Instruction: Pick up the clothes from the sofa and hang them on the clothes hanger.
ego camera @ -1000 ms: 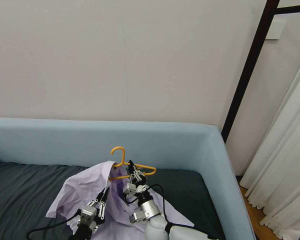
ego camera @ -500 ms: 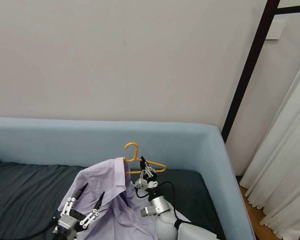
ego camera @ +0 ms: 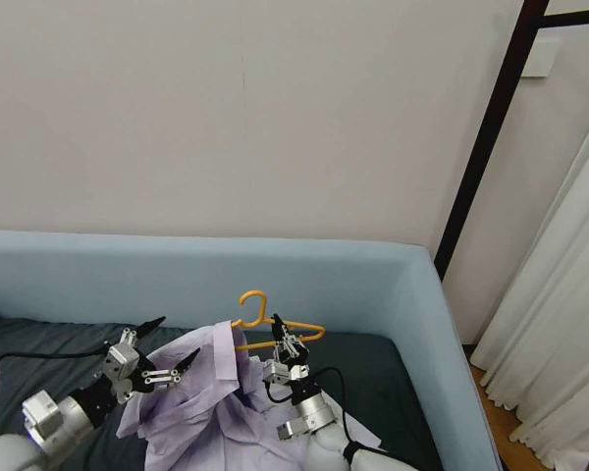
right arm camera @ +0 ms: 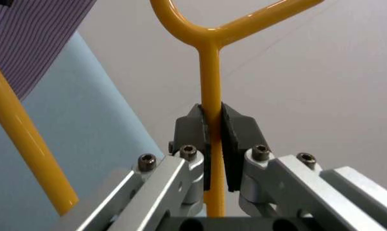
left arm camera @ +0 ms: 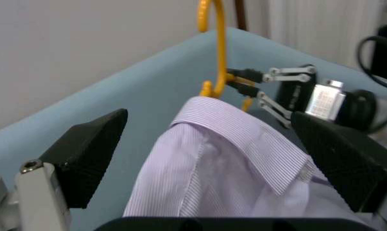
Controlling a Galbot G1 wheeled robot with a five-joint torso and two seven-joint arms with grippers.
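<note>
My right gripper (ego camera: 284, 342) is clamped on the bare arm of the orange hanger (right arm camera: 209, 72), the thin bar pinched between both pads. The lilac shirt (ego camera: 201, 388) hangs from the other arm of this hanger, above the dark seat of the sofa (ego camera: 412, 294), and its lower part lies on the seat. My left gripper (ego camera: 169, 345) has its fingers wide apart just beside the shirt and, as far as I can tell, touches nothing. I judge the shirt light, soft and limp, so it can easily slide off the smooth, stiff hanger. The best hold is the collar (left arm camera: 244, 130) or the shoulder seam, where the cloth is thicker. I can read no label, brand or writing, only fine stripes.
</note>
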